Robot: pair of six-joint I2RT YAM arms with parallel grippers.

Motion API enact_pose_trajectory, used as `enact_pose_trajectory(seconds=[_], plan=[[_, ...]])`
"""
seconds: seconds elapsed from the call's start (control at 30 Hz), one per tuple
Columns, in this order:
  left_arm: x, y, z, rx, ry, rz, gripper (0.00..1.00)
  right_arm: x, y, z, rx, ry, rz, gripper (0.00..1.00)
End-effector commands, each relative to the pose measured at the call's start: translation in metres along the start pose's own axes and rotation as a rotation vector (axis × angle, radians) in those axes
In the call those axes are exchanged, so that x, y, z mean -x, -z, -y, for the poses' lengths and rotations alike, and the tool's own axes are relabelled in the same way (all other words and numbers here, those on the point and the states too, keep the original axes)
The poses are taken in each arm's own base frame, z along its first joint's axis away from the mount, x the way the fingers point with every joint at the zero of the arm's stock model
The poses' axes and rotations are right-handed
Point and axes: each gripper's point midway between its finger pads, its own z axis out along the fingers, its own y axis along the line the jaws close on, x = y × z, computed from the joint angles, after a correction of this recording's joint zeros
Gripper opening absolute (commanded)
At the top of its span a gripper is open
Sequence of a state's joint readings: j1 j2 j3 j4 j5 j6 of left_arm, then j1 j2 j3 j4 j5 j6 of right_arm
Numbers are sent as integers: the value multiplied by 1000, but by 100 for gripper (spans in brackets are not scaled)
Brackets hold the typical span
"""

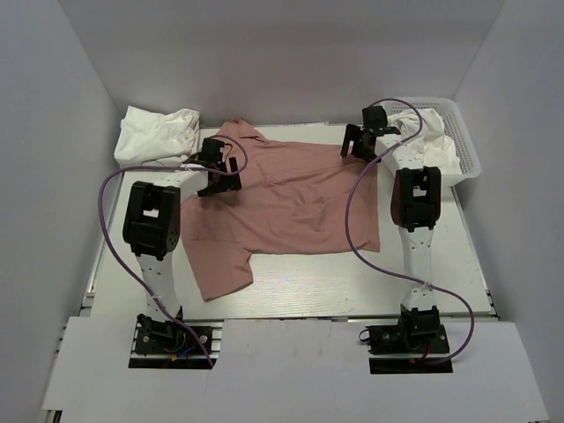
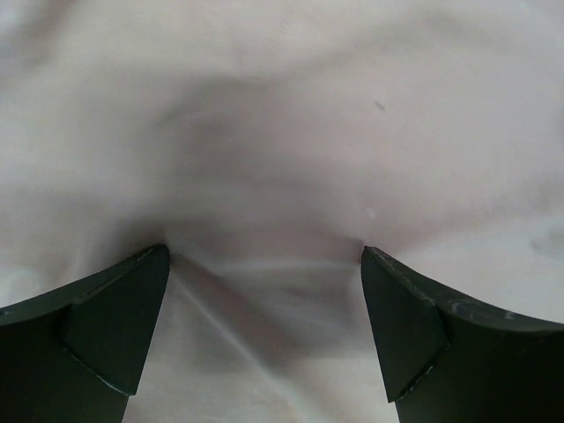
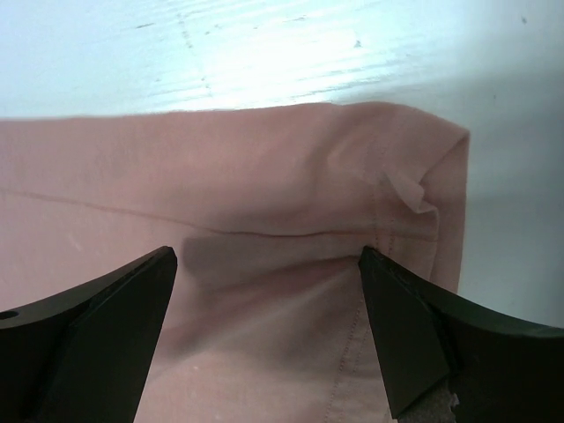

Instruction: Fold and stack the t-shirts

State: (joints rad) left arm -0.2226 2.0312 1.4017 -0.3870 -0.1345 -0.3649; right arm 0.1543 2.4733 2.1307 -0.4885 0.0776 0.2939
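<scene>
The dusty-pink t-shirt [image 1: 300, 198] lies spread flat on the table, no print showing. My left gripper [image 1: 216, 181] is open and low over its left shoulder part near the collar; in the left wrist view [image 2: 264, 256] pink cloth [image 2: 282, 132] fills the gap between the fingers. My right gripper [image 1: 357, 145] is open over the shirt's far right corner; in the right wrist view [image 3: 267, 256] the hemmed corner [image 3: 414, 176] lies between the fingers. A plain white t-shirt [image 1: 157, 132] lies folded at the far left. Another white t-shirt [image 1: 432, 145] sits in the basket.
A white plastic basket [image 1: 470, 150] stands at the far right, beside the right arm. The white table [image 1: 352, 282] has walls close on the left, back and right. Purple cables [image 1: 352, 220] loop over the shirt from both arms.
</scene>
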Motion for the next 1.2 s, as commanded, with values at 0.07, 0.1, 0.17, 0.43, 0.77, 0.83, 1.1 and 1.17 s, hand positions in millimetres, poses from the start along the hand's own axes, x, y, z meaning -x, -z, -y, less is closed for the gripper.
enact_pose_trajectory(seconds=[0.07, 0.1, 0.17, 0.43, 0.77, 0.83, 1.1, 1.17], plan=[[23, 41, 45, -231, -68, 40, 100, 38, 46, -40, 121, 224, 130, 90], [34, 62, 46, -245, -52, 75, 100, 56, 78, -56, 146, 253, 191, 90], [36, 81, 40, -222, 3, 98, 100, 49, 99, -68, 161, 301, 204, 90], [-41, 150, -2, -152, 269, 42, 100, -60, 195, -81, 267, 72, 98, 90], [-170, 158, -1, -365, 335, -111, 100, -222, 223, 22, 43, -137, -15, 90], [-173, 154, -4, -356, 323, -106, 100, -241, 221, 31, 30, -137, -30, 90], [-189, 143, -21, -269, 306, -129, 100, -229, 219, 7, 180, -152, 55, 90], [-190, 143, -25, -246, 306, -123, 100, -230, 216, 6, 179, -151, 42, 90]])
